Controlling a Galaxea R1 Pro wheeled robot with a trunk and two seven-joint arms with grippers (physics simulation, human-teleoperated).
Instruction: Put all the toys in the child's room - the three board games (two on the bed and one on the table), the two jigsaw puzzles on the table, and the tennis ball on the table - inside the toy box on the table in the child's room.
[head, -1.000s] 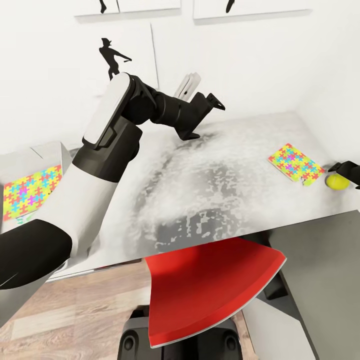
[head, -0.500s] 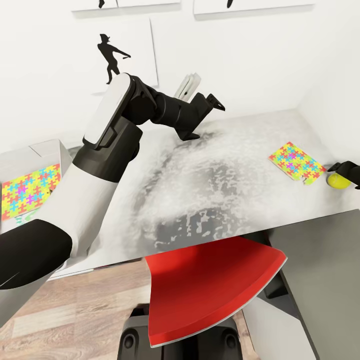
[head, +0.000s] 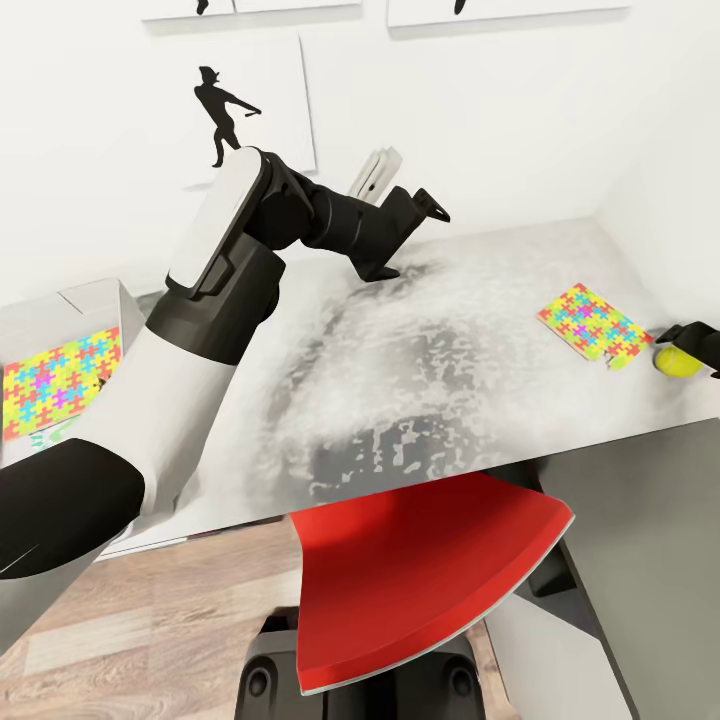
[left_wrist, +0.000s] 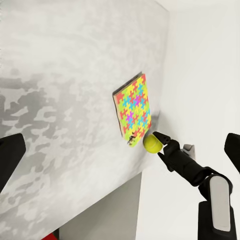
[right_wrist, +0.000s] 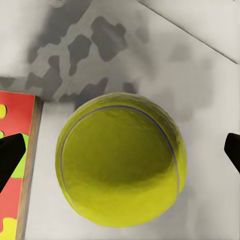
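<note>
A tennis ball (head: 677, 360) lies near the table's right edge, just right of a colourful jigsaw puzzle (head: 592, 325). My right gripper (head: 692, 338) is open and low over the ball; in the right wrist view the ball (right_wrist: 120, 160) sits between the two spread fingertips (right_wrist: 10, 155), apart from both. My left gripper (head: 410, 240) hangs open above the middle back of the table (head: 420, 400), holding nothing. Its wrist view looks across at the puzzle (left_wrist: 132, 110), the ball (left_wrist: 151, 143) and the right gripper (left_wrist: 167, 146). A second jigsaw puzzle (head: 60, 385) lies inside the toy box (head: 100, 295) at the far left.
A white wall with framed silhouette pictures (head: 230, 105) backs the table. A red flat panel (head: 420, 580) juts out below the table's front edge, above my base. Wooden floor (head: 150, 620) shows at the lower left. A grey surface (head: 640, 520) lies at the lower right.
The whole picture has shifted slightly, so the camera moved a little. Both arms, the ball and the puzzles keep their places.
</note>
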